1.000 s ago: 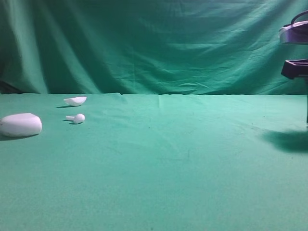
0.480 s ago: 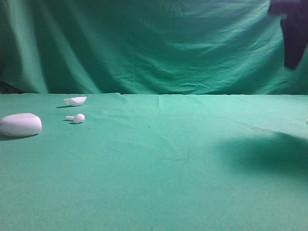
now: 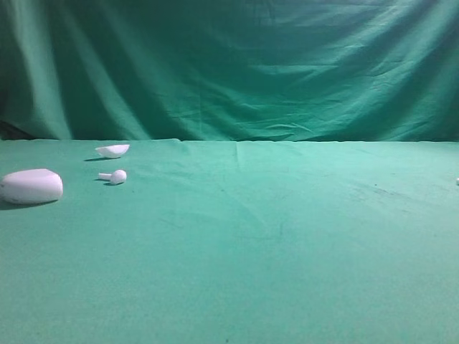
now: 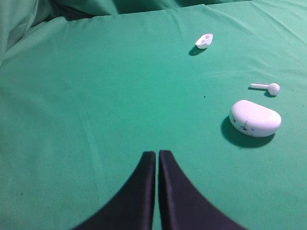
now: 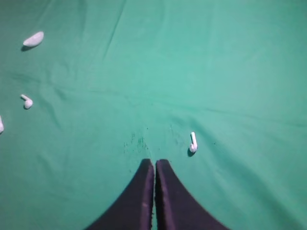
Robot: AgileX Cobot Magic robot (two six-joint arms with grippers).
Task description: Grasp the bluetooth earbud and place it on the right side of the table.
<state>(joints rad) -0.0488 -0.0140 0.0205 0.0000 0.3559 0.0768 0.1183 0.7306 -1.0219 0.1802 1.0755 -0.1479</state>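
The bluetooth earbud [image 5: 193, 143], tiny and white, lies on the green table [image 5: 230, 72] just ahead and right of my right gripper [image 5: 154, 162]. That gripper is shut, empty and apart from the earbud. In the exterior view the earbud is a speck at the right edge [image 3: 457, 180]. My left gripper [image 4: 157, 153] is shut and empty above bare cloth [image 4: 96, 96], far from the earbud. Neither gripper shows in the exterior view.
On the left lie a white pebble-shaped case [image 3: 30, 186] [image 4: 254, 118], a second white earbud [image 3: 114, 175] [image 4: 266, 87] [image 5: 26, 101] and a small white shell-like piece [image 3: 112, 150] [image 4: 205, 40] [image 5: 33, 39]. A green backdrop [image 3: 237, 72] hangs behind the table.
The right arm rose at the upper right of the exterior view and left the frame. Its shadow on the cloth is gone. The white speck shows at the right edge.
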